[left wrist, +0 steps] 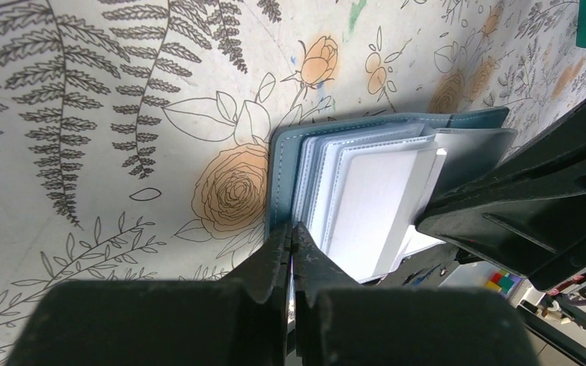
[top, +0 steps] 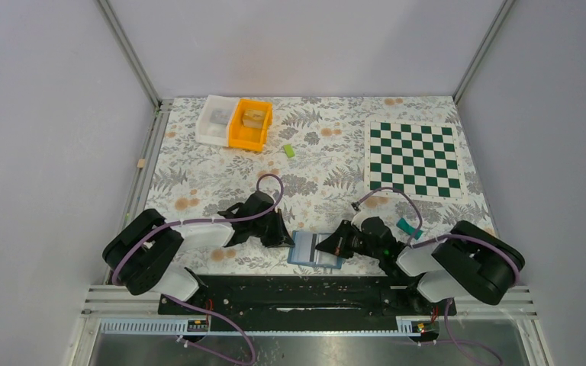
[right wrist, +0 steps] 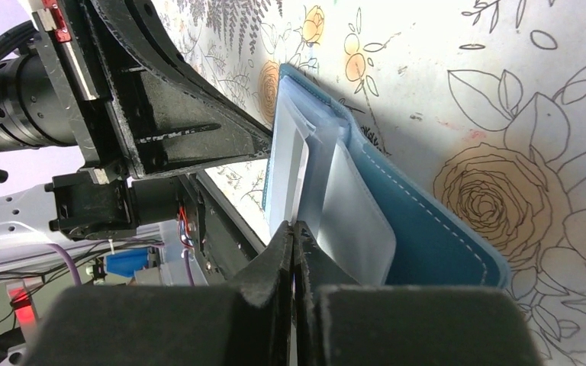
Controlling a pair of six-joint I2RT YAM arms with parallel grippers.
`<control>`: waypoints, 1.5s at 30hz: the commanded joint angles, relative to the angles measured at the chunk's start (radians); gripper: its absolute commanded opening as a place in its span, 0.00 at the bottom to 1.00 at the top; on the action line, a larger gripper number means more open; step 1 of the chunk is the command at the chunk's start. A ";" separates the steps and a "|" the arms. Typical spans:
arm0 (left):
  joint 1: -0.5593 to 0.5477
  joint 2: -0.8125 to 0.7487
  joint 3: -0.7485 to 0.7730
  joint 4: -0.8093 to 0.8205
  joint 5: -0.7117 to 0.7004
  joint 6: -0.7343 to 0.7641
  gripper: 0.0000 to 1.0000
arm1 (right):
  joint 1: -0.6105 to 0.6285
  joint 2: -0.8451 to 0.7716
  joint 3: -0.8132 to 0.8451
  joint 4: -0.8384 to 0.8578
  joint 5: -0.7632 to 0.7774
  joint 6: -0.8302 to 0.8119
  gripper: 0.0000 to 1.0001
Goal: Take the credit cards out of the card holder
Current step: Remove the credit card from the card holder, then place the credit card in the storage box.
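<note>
Near the front edge of the table [top: 328, 183], between the two arms, the blue card holder [top: 314, 250] lies open with its clear sleeves fanned out. Your left gripper [left wrist: 291, 232] has its fingers pressed together on the holder's near edge, and I judge it is pinning the cover. Your right gripper [right wrist: 296, 229] is closed too, its tips at the edge of a white card [left wrist: 374, 206] standing out of a sleeve. It looks pinched, though I cannot tell whether sleeve plastic is caught with it. One small teal object [top: 408, 227] lies on the table beside the right arm, apart from the holder.

Hold the left grip firm and low so the holder cannot lift. Draw the right gripper straight along the sleeve's opening, because a tilted pull would likely drag the whole holder. If the sleeve comes too, let go and regrip on the card alone.

You are working on a flat floral cloth, which probably gives some friction. Farther back stand a white bin [top: 217, 120], an orange bin [top: 250, 124], a small lime block [top: 289, 150] and a chessboard [top: 412, 158], all well apart from the work. Grey walls close in three sides.
</note>
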 commanded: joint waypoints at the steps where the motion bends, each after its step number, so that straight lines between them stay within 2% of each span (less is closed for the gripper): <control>1: -0.005 0.066 -0.034 -0.162 -0.146 0.048 0.00 | -0.017 -0.102 -0.002 -0.121 0.008 -0.044 0.00; 4: -0.005 0.069 -0.034 -0.163 -0.148 0.050 0.00 | -0.025 -0.200 -0.012 -0.221 0.033 -0.056 0.00; 12: -0.005 0.071 -0.031 -0.159 -0.148 0.047 0.00 | -0.035 -0.494 0.020 -0.619 0.139 -0.132 0.00; 17: -0.008 0.004 -0.016 -0.162 -0.116 0.048 0.01 | -0.035 -0.628 0.066 -0.808 0.179 -0.153 0.00; 20: -0.016 -0.079 0.019 -0.178 -0.116 0.078 0.18 | -0.036 -0.682 0.093 -0.867 0.181 -0.147 0.00; 24: -0.022 -0.164 0.093 -0.227 -0.161 0.145 0.32 | -0.035 -0.697 0.123 -0.898 0.174 -0.132 0.00; 31: -0.056 -0.244 0.159 -0.234 -0.172 0.217 0.38 | -0.035 -0.677 0.152 -0.897 0.164 -0.126 0.00; 33: -0.090 -0.279 0.162 -0.224 -0.201 0.259 0.43 | -0.036 -0.680 0.161 -0.894 0.162 -0.113 0.00; 37: -0.219 -0.401 0.142 -0.138 -0.362 0.383 0.49 | -0.035 -0.663 0.181 -0.894 0.154 -0.073 0.00; 43: -0.453 -0.506 -0.064 0.266 -0.545 0.706 0.48 | -0.035 -0.615 0.178 -0.860 0.147 -0.004 0.00; 45: -0.514 -0.505 -0.127 0.386 -0.592 0.770 0.50 | -0.036 -0.613 0.174 -0.853 0.147 0.010 0.00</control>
